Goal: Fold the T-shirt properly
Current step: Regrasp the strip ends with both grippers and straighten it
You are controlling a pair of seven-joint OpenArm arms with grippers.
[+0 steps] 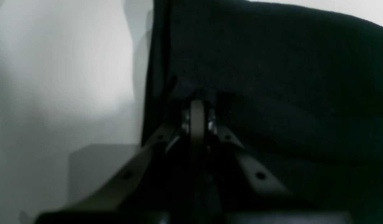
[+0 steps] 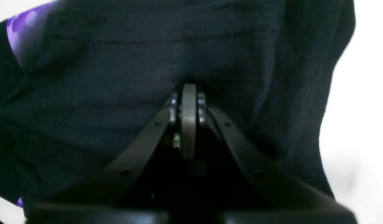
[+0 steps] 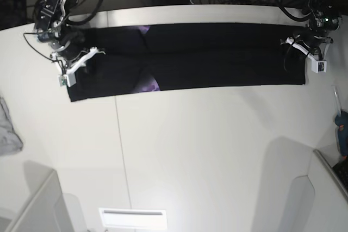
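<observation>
Fabric of the black T-shirt [image 3: 217, 58] lies as a long band across the far part of the white table [image 3: 206, 150]. At the shirt's left end the right gripper [image 3: 76, 61] is clenched on cloth; at its right end the left gripper [image 3: 302, 47] pinches likewise. Lifting both ends together, level and taut, should keep the next fold straight.

No text, label, brand, number or sign can be read in any view; the purple print [image 2: 21, 34] on the black T-shirt [image 3: 217, 58] shows only blurred patches of colour, without letters that can be made out.
</observation>
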